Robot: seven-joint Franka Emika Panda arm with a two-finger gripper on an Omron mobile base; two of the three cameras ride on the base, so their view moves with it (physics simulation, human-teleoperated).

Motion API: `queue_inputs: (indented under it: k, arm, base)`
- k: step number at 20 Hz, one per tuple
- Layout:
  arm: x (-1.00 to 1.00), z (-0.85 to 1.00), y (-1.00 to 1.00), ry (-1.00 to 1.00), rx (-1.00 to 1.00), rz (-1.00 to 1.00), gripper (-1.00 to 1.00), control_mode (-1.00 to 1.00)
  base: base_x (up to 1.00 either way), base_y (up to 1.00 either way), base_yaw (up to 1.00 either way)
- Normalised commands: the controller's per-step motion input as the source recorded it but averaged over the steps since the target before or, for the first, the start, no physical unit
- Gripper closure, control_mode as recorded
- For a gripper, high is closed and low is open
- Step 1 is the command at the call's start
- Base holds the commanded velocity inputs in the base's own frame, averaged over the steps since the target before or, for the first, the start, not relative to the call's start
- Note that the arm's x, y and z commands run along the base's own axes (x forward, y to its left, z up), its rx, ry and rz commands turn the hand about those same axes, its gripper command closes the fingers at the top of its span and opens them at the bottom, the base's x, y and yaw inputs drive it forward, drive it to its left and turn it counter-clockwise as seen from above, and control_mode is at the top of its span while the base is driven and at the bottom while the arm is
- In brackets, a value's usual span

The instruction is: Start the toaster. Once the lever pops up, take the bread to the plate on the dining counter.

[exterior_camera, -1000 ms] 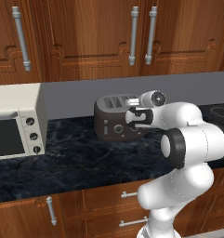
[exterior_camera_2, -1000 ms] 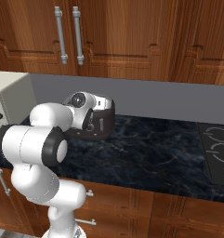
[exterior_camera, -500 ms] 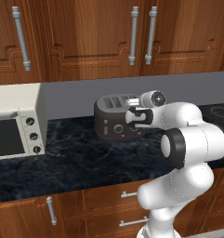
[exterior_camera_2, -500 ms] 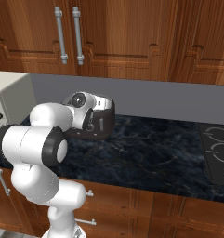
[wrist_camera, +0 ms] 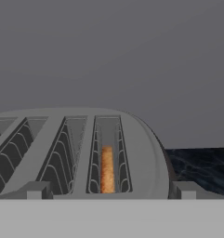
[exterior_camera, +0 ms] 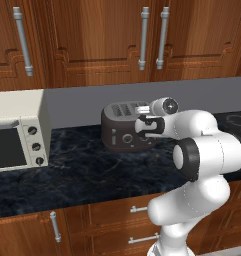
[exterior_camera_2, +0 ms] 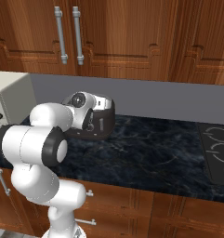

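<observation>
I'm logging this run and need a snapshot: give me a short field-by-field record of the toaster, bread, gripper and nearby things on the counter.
toaster: dark grey, stands on the black marbled counter against the grey back wall
bread: tan-brown slice standing down in the rightmost slot as the hand view shows it
gripper: open, level with the toaster's slotted top, holding nothing
toaster oven: cream-white, at the far left of the left base view, apart from the toaster
stovetop: dark, at the right edge of the right base view

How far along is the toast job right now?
Done: bread sits down in the toaster, rightmost slot of the hand view. In hand: the open gripper hovers at the toaster's top, holding nothing. Left: lifting the bread out and carrying it to the plate.
</observation>
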Motion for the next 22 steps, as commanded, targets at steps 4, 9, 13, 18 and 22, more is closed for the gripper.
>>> queue_inputs:
  k: [4,9,13,18,22]
  arm:
    - [0.00,0.00,0.00,0.00,0.00,0.00,-1.00,-1.00]
    - [0.00,0.00,0.00,0.00,0.00,0.00,-1.00,-1.00]
    - [0.00,0.00,0.00,0.00,0.00,0.00,-1.00,-1.00]
    - [0.00,0.00,0.00,0.00,0.00,0.00,-1.00,-1.00]
    - [0.00,0.00,0.00,0.00,0.00,0.00,-1.00,-1.00]
  base:
    - [0.00,0.00,0.00]
    - [0.00,0.00,0.00]
    - [0.00,0.00,0.00]
    - [0.00,0.00,0.00]
    - [0.00,0.00,0.00]
